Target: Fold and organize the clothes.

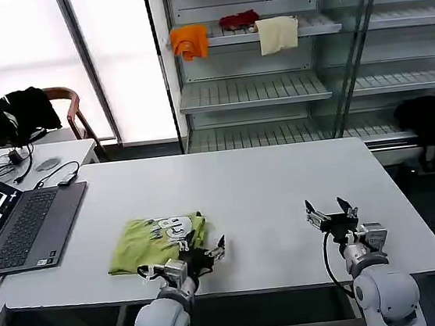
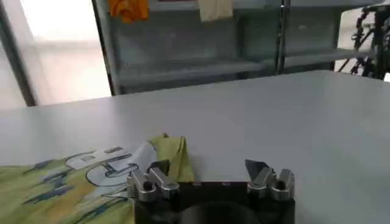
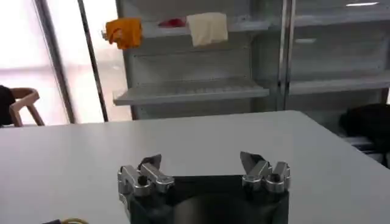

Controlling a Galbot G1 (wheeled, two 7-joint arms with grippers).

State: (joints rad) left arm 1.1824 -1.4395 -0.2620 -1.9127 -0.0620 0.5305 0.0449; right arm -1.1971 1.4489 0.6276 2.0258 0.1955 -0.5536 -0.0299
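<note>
A: How much room is on the broad white rectangular table (image 1: 268,196)?

B: Plenty. Its middle and far half lie bare, up to the grey metal shelf rack (image 1: 272,86) behind.

A: What crowds the edges?

B: A grey open laptop (image 1: 28,228) sits at the table's left end. The folded lime yellow-green cotton T-shirt (image 1: 157,239), white print up, lies near the front edge, left of centre.

A: And the arms?

B: The left gripper (image 1: 206,252) sits at the shirt's near right corner, fingers spread wide, holding nothing. The right gripper (image 1: 331,211) hovers near the front edge, well apart from the shirt, fingers also wide and empty.
</note>
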